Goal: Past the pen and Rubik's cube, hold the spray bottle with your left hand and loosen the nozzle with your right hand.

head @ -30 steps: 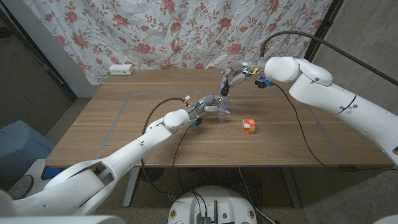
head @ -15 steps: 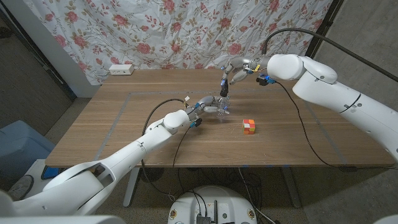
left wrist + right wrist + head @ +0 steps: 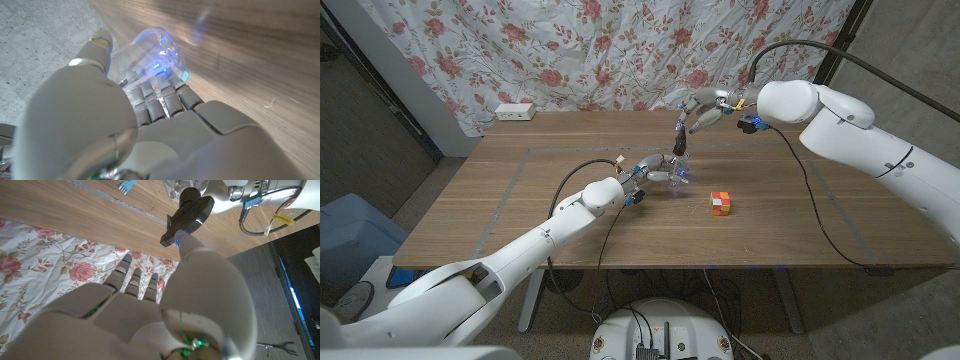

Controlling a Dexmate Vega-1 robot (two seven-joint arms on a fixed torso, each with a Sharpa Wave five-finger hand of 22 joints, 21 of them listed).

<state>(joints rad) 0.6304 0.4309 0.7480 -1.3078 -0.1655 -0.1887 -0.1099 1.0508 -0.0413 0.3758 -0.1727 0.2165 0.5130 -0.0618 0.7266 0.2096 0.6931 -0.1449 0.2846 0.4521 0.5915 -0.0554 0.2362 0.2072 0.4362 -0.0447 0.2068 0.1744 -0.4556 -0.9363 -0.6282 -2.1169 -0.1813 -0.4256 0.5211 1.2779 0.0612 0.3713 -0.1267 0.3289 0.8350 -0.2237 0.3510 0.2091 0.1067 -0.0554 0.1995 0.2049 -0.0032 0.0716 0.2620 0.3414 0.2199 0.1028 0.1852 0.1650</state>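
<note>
Head view: the clear plastic spray bottle (image 3: 678, 172) with a black nozzle (image 3: 681, 140) stands upright near the middle of the wooden table (image 3: 520, 200), toward its far half. The left hand (image 3: 655, 168) reaches in from about eight o'clock and wraps the bottle's clear body — grasping it. The right hand (image 3: 698, 110) hangs just above the nozzle at about one o'clock of it, fingers pointing down toward the cap; whether they touch it cannot be told here. A multicoloured Rubik's cube (image 3: 721, 203) lies at about four o'clock of the bottle, near but apart. At the table's far left corner sits a white power strip (image 3: 515, 111), against a floral curtain (image 3: 620, 50).

Left wrist view: the left hand (image 3: 150, 115) has its fingers curled around the transparent bottle (image 3: 150, 50), thumb over one side, with the wood surface beside it.

Right wrist view: the right hand (image 3: 140, 315) shows its fingers straight and spread — holding nothing — with the thumb tip reaching up to the black nozzle (image 3: 189, 212). A small blue fork-shaped piece (image 3: 126, 185) lies on the table beyond.
</note>
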